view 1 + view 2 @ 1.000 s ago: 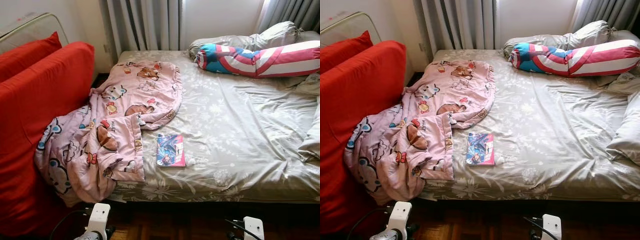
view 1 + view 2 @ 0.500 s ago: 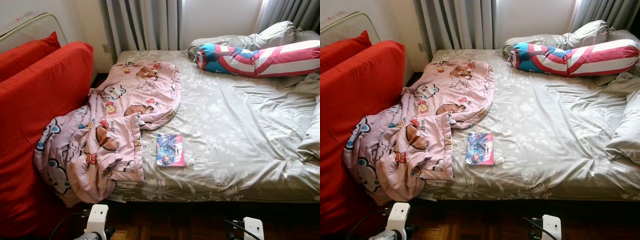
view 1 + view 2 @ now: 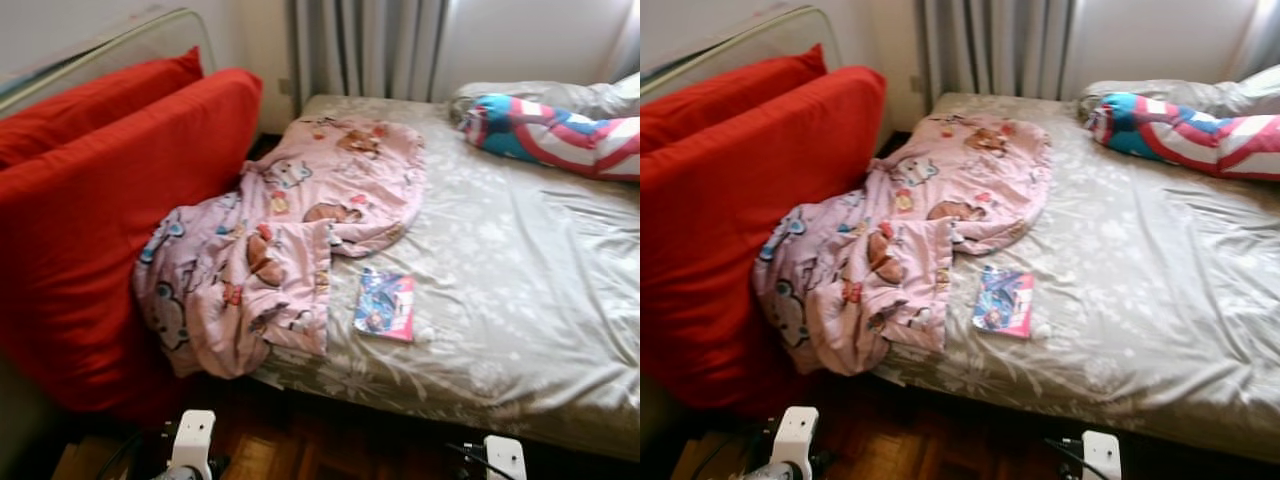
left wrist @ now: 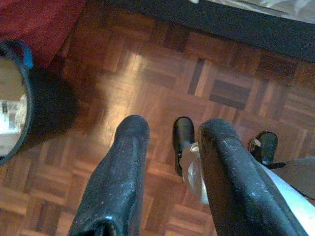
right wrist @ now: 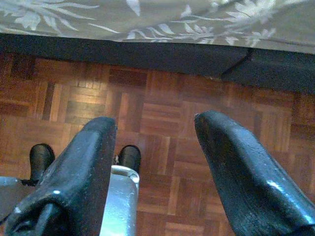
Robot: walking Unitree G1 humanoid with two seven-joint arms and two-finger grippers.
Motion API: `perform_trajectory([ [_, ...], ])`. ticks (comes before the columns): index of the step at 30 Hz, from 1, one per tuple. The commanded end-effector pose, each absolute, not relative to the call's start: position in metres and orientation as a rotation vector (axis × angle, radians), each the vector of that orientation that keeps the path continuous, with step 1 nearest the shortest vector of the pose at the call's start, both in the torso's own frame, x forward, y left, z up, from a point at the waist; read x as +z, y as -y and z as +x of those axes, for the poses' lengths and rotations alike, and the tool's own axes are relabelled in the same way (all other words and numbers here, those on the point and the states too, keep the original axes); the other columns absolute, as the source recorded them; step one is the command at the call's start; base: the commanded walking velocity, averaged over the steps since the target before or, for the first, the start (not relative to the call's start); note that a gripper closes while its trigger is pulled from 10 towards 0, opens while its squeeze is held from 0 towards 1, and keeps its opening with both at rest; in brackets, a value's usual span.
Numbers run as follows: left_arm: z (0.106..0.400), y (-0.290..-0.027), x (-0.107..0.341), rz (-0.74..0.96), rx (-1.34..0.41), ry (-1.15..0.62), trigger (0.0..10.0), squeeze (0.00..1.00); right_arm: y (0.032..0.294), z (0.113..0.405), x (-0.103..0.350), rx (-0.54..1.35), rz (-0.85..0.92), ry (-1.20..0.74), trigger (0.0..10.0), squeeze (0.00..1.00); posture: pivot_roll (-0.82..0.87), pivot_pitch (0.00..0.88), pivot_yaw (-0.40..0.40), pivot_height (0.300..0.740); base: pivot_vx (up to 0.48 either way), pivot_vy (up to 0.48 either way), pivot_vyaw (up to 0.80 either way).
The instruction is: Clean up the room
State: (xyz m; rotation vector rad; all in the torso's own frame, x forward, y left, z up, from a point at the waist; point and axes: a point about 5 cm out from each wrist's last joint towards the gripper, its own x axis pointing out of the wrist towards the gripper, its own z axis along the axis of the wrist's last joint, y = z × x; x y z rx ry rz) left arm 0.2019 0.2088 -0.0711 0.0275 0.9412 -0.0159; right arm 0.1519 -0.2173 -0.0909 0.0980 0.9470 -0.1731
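Both arms are hanging low at the foot of the bed (image 3: 520, 330), and nothing of the tidying appears done yet. The left gripper (image 4: 170, 132) is pointing down at the parquet floor (image 4: 147, 73), its fingers spread a moderate way apart and holding nothing; a dark round bin (image 4: 19, 105) is standing on the floor off to one side of it. The right gripper (image 5: 155, 130) is likewise hovering over the parquet just short of the bed's edge, its fingers parted wide and empty. Well ahead of and above both grippers, a pink cartoon blanket (image 3: 285, 240) is lying crumpled across the bed and spilling off its near corner against the red sofa cushions (image 3: 110, 210). Just beside the blanket, ahead of the right gripper, a colourful book (image 3: 386, 305) is lying flat on the grey floral sheet. Farther off, a red, white and blue striped bolster (image 3: 545, 132) is resting near the head of the bed. By my reading, the blanket and book are still waiting to be handled, so the job is barely begun.
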Motion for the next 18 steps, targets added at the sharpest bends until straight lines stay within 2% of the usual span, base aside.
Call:
perform_trajectory([
  [1, 0.1991, -0.2107, -0.0722, 0.02, -0.005, -0.944, 10.0, 0.0, 0.2153, 0.1493, -0.0924, -0.177, 0.104, -0.955, 10.0, 0.0, -0.1, 0.0, 0.015, 0.74, 0.0, 0.0, 0.0],
  [18, 0.2, -0.2093, -0.0718, 0.005, -0.002, -0.934, 10.0, 0.0, 0.2173, 0.1487, -0.0923, -0.183, 0.091, -0.96, 10.0, 0.0, -0.09, 0.0, 0.014, 0.74, 0.0, 0.0, 0.0],
])
